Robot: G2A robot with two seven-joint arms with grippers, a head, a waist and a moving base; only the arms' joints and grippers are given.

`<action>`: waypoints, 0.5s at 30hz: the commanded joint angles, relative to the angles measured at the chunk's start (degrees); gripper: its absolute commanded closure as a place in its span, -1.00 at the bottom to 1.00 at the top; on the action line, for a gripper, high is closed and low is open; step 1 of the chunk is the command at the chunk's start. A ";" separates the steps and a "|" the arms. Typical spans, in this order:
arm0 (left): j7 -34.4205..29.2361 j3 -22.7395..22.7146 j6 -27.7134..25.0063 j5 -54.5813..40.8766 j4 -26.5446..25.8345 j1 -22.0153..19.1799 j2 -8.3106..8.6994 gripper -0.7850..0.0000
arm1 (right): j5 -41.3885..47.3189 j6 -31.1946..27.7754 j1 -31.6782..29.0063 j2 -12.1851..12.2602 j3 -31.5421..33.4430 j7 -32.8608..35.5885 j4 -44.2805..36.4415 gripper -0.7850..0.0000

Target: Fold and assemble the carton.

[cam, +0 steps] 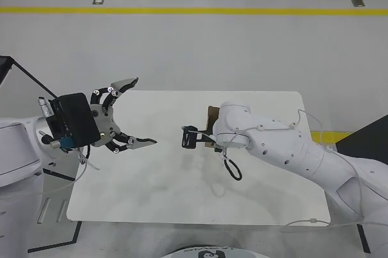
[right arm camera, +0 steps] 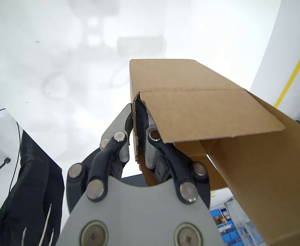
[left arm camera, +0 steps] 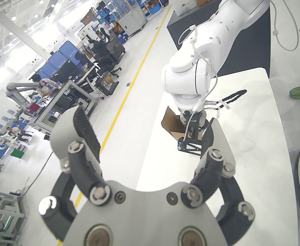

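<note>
Pinching one wall of the brown carton [right arm camera: 191, 108], the right gripper [right arm camera: 137, 119] is seen near the middle of the white table [cam: 258, 187]. One flap is bent over. The left gripper [cam: 142, 111] is seen at the table's left edge, fingers [left arm camera: 85, 131] wide apart.

The carton [right arm camera: 203, 108] is plain brown, the table [cam: 181, 193] white, the left gripper [cam: 145, 111] black and silver, the floor stripe [cam: 194, 10] yellow.

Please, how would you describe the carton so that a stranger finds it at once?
Start at the white table and find the white arm over its middle. The right gripper there is shut on a wall of the carton. Nothing else at this table is brown cardboard.
</note>
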 commanded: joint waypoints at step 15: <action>0.00 0.00 0.00 0.00 0.00 0.00 0.00 -1.00 | 10.73 0.71 8.25 0.27 -8.33 0.65 1.19 1.00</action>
